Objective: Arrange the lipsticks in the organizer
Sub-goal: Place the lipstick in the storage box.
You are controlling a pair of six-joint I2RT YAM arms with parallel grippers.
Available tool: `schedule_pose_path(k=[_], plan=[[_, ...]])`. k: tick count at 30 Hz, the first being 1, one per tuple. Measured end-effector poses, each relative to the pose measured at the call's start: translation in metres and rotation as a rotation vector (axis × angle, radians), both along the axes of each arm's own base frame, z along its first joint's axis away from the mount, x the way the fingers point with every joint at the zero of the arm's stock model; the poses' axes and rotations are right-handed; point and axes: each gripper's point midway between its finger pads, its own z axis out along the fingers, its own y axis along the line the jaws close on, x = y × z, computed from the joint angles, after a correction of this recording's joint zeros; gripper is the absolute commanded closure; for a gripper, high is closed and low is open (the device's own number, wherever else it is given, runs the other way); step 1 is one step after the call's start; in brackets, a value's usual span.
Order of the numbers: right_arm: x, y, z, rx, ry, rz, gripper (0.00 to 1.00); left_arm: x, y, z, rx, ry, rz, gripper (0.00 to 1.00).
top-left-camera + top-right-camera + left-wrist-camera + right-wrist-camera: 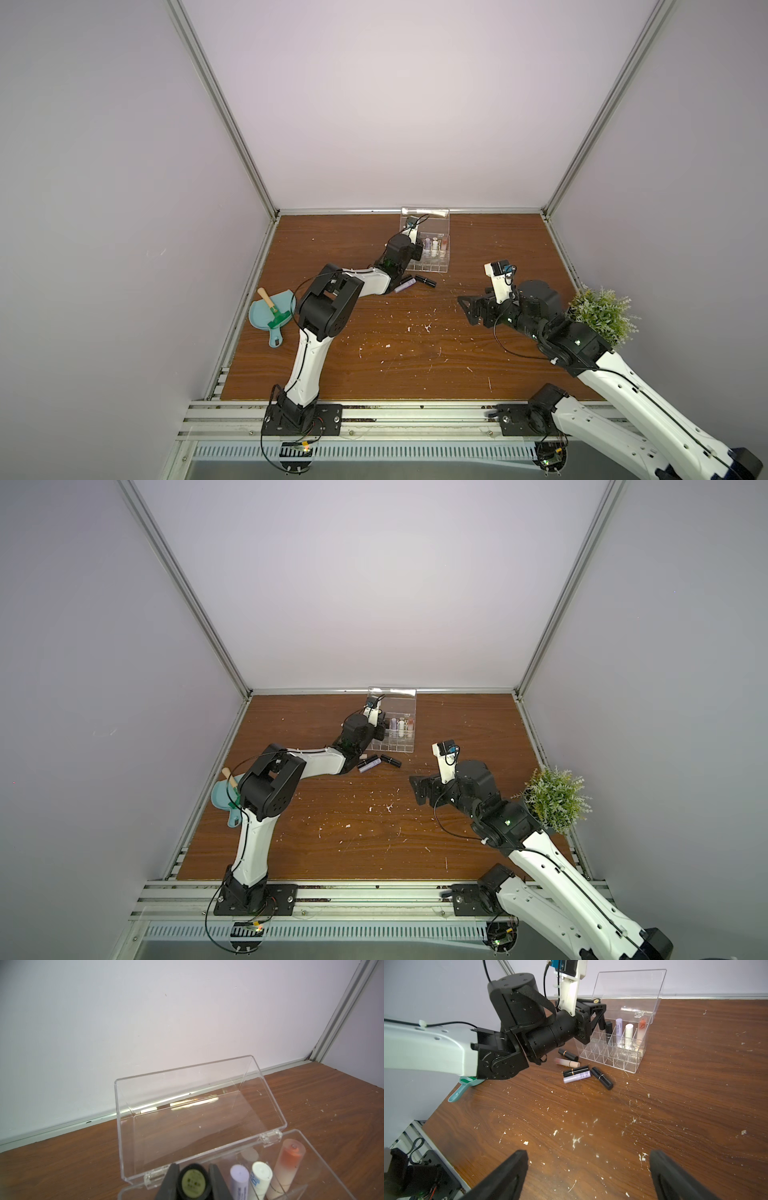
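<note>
My left hand [194,1183] was clenched on a black lipstick [608,1031], tube upright, cap end facing the wrist cam; gripped near the top so the lower end could drop straight into a cell of the organizer [623,1059]; my read: insertion step, not yet let go. Its lid [187,1105] was swung open and leaned back toward the rear wall, so the grid was reachable from above. The rear row already carried four standing tubes: black, lilac [618,1028], white [628,1031], peach-pink [641,1028]; the held one was going in just beside the black, presumably to fill the row in order; the front rows looked empty. My right hand [588,1159] was released, jaws wide, hovering over bare desk [675,1105], well apart from everything; parked out of the left arm's way, I'd guess.

View differences: the left wrist view showed the grip itself, pads either side of the cap, but not the cell below; no telling depth from it. The right wrist view covered that: lower end inside the cell walls; whether bottomed out, can't tell. It also showed five loose lipsticks [577,1076] lying on the desk just in front of the organizer; in both top views the left arm hid part of that cluster and I counted only about three. The plant [602,311] at the desk's right edge showed in the top views only.
</note>
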Motion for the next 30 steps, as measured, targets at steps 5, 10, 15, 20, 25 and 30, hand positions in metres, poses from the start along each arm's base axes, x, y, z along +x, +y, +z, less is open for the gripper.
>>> schedule_pose_path(k=[5,10,15,20,25,30], plan=[[-0.001,0.001,0.000,0.007,0.004,0.009,0.02,0.000,0.002,-0.001,-0.001,0.001,0.009,0.76],[-0.001,0.001,0.000,0.008,0.004,0.010,0.02,-0.006,0.007,-0.011,0.007,0.011,0.019,0.77],[0.000,0.000,0.000,0.009,0.005,0.006,0.02,-0.008,0.010,-0.020,0.020,0.030,0.023,0.78],[-0.001,0.001,0.000,0.011,0.007,0.011,0.02,-0.008,0.010,-0.020,0.019,0.030,0.023,0.75],[-0.002,0.003,-0.001,0.016,0.014,0.025,0.02,-0.011,0.010,-0.019,0.015,0.032,0.012,0.58],[0.000,0.007,-0.006,0.012,0.031,0.036,0.02,-0.020,0.011,-0.012,0.007,0.029,-0.007,0.44]])
